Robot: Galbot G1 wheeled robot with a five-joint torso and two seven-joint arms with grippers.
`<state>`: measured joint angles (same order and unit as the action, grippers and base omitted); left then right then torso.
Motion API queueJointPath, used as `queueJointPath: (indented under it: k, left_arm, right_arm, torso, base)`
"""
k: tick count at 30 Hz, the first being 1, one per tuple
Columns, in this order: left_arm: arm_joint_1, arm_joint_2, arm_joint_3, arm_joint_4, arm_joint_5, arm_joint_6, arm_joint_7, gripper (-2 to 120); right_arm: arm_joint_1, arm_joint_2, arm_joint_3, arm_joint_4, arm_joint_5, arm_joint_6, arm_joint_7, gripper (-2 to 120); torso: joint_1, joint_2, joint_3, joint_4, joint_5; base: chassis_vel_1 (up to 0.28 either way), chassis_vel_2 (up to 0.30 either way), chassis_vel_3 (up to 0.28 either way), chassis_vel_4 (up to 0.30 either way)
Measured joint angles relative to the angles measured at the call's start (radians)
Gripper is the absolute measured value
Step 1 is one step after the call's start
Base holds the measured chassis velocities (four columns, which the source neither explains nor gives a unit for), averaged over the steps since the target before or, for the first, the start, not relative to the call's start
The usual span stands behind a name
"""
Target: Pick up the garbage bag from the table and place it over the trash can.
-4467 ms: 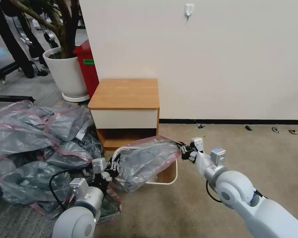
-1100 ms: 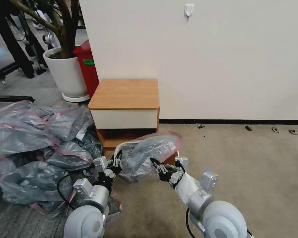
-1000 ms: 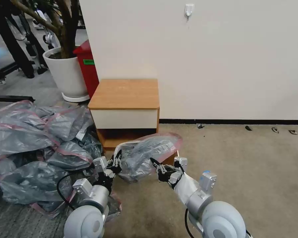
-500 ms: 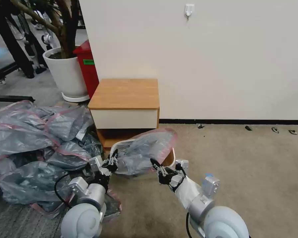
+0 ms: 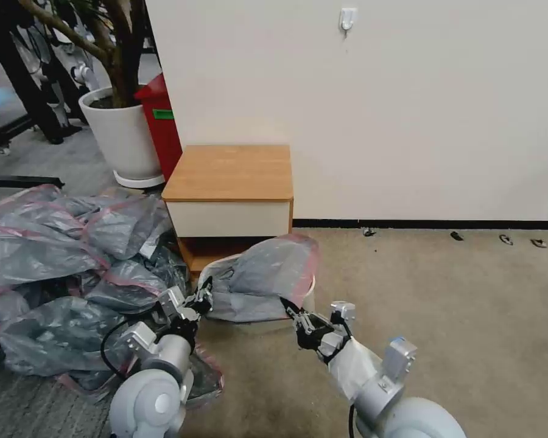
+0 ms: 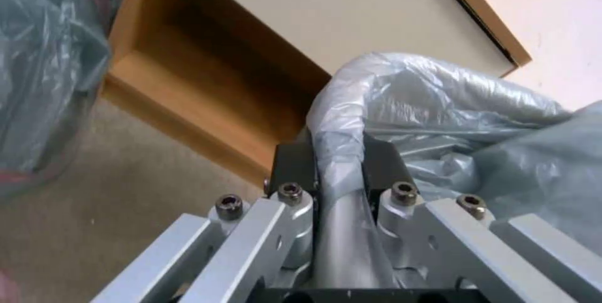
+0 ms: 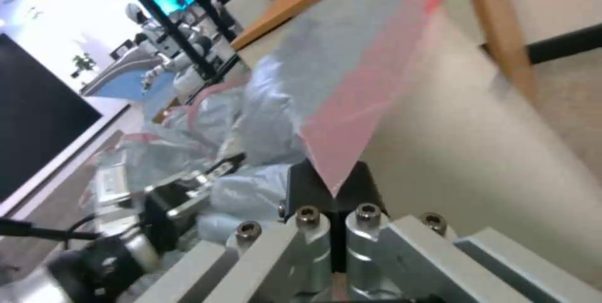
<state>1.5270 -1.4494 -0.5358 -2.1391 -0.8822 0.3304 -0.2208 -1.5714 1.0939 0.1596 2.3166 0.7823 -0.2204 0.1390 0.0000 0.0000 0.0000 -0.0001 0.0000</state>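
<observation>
Although the garbage bag [image 5: 259, 280] already lies over the trash can [image 5: 309, 291], you see both the left gripper [image 5: 204, 296] and right gripper [image 5: 288, 307] clamped on its rim, not released.

trash can [image 5: 311, 291] mostly hidden under garbage bag [image 5: 262, 277]

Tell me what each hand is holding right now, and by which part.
Both hold the garbage bag: the left hand pinches a bunched grey fold at its edge, the right hand a corner of its pink-red rim band.
</observation>
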Motion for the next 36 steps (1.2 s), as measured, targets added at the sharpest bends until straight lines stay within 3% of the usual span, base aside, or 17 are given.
queueJointPath:
  k: [8, 18, 24, 26, 29, 31, 32, 35, 36]
  left_arm:
    - [0.000, -0.002, -0.018, -0.018, -0.094, 0.018, -0.021, 9]
    - [0.020, -0.010, -0.007, -0.023, -0.122, 0.033, -0.024, 9]
    - [0.031, -0.005, -0.007, -0.036, -0.173, 0.077, -0.022, 9]
    - [0.031, -0.004, -0.009, -0.037, -0.181, 0.081, -0.022, 9]
    - [0.030, 0.002, -0.025, -0.048, -0.238, 0.109, -0.034, 9]
    - [0.027, 0.003, -0.032, -0.045, -0.245, 0.122, -0.042, 9]
    - [0.027, 0.003, -0.032, -0.045, -0.245, 0.122, -0.042, 9]
    - [0.025, -0.003, -0.030, -0.030, -0.244, 0.126, -0.043, 9]
    - [0.025, -0.003, -0.030, -0.030, -0.244, 0.126, -0.043, 9]
  right_arm:
    - [-0.028, -0.015, 0.055, -0.046, -0.025, 0.048, -0.022, 0]
    - [-0.031, -0.002, 0.059, -0.067, -0.070, 0.066, -0.035, 0]
    - [-0.032, -0.013, 0.079, -0.113, -0.238, 0.136, -0.128, 24]
    - [-0.034, -0.015, 0.084, -0.118, -0.252, 0.141, -0.138, 25]
    - [-0.046, -0.026, 0.114, -0.141, -0.291, 0.158, -0.182, 39]
    - [-0.079, -0.036, 0.177, -0.149, -0.333, 0.193, -0.299, 55]
    - [-0.079, -0.036, 0.177, -0.149, -0.333, 0.193, -0.299, 55]
    - [-0.109, -0.035, 0.251, -0.140, -0.341, 0.249, -0.464, 70]
    - [-0.109, -0.035, 0.251, -0.140, -0.341, 0.249, -0.464, 70]
  torso:
    - [0.000, 0.000, 0.000, 0.0001, 0.0001]
    - [0.000, 0.000, 0.000, 0.0002, 0.0000]
    - [0.000, 0.000, 0.000, 0.0001, 0.0001]
    - [0.000, 0.000, 0.000, 0.0001, 0.0000]
    - [0.000, 0.000, 0.000, 0.0001, 0.0001]
    - [0.000, 0.000, 0.000, 0.0001, 0.0000]
    - [0.000, 0.000, 0.000, 0.0001, 0.0000]
    - [0.000, 0.000, 0.000, 0.0000, 0.0000]
    - [0.000, 0.000, 0.000, 0.0000, 0.0000]
  base:
    - [0.000, 0.000, 0.000, 0.000]
    - [0.000, 0.000, 0.000, 0.000]
    - [0.000, 0.000, 0.000, 0.000]
    - [0.000, 0.000, 0.000, 0.000]
    - [0.000, 0.000, 0.000, 0.000]
    - [0.000, 0.000, 0.000, 0.000]
    - [0.000, 0.000, 0.000, 0.000]
    - [0.000, 0.000, 0.000, 0.000]
    - [0.000, 0.000, 0.000, 0.000]
